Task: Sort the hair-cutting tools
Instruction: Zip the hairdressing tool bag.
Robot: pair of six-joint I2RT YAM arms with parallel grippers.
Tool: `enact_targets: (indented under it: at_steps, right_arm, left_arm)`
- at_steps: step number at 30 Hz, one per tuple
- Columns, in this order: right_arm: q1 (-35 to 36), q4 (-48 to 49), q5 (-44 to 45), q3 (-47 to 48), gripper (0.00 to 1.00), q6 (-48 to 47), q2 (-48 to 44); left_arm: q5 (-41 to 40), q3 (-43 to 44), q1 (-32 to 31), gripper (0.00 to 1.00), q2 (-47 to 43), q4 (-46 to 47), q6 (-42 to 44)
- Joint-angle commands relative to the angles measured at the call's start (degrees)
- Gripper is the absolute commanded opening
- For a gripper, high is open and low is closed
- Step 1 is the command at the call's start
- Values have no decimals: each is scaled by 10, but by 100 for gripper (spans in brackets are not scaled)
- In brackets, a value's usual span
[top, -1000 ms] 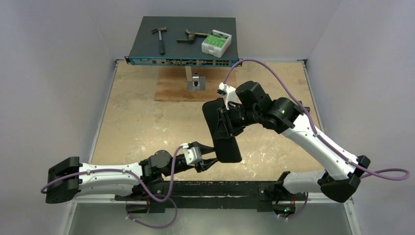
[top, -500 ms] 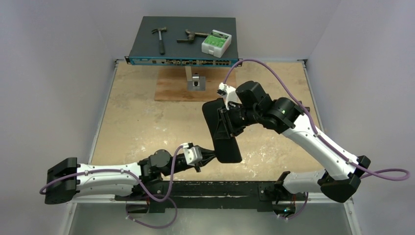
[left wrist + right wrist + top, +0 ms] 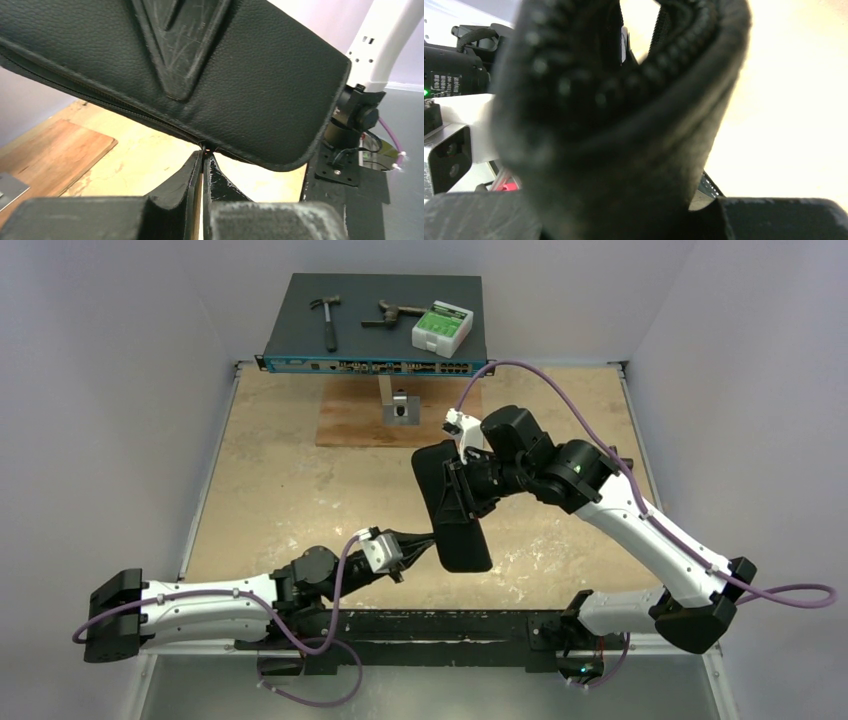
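A black leather zip case (image 3: 455, 505) hangs in the air over the middle of the table. My right gripper (image 3: 474, 483) is shut on its upper part, and the case fills the right wrist view (image 3: 624, 110). My left gripper (image 3: 424, 540) is at the case's lower left edge. In the left wrist view the case (image 3: 235, 65) hangs over my left gripper (image 3: 205, 152), whose jaws are pressed together on the small zipper pull (image 3: 204, 145) at the seam. No scissors, hair clip or comb show in any view.
A dark network switch (image 3: 375, 350) stands at the back and carries a hammer (image 3: 327, 320), a rusty tool (image 3: 393, 312) and a white-green box (image 3: 441, 328). In front of it a wooden board (image 3: 345, 425) bears a small grey metal plate with a fitting on it.
My left gripper was open below the case; it has closed and moved up to the case's lower left edge. The left arm has shifted left. The right arm and case hardly moved.
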Motion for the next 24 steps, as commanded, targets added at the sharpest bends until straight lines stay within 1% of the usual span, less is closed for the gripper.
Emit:
enact_targets:
  at_steps: [1,10,17,20,24]
  right_arm:
    - [7,1,-23,-9,0,-9,-22]
    - [12,-2,-24,-34,0,-19,-34]
    - [14,15,-32,-68,0,-21,-50]
    - [15,22,-36,-81,0,-20,-54]
    - [15,22,-36,-89,0,-24,-56]
  left_arm:
    - [-66,16,0,0,-9,26,32]
    - [-150,31,0,0,1,42,77]
    - [-217,43,0,0,-1,50,117]
    - [-212,43,1,0,-3,58,123]
    - [-156,46,0,0,-5,56,116]
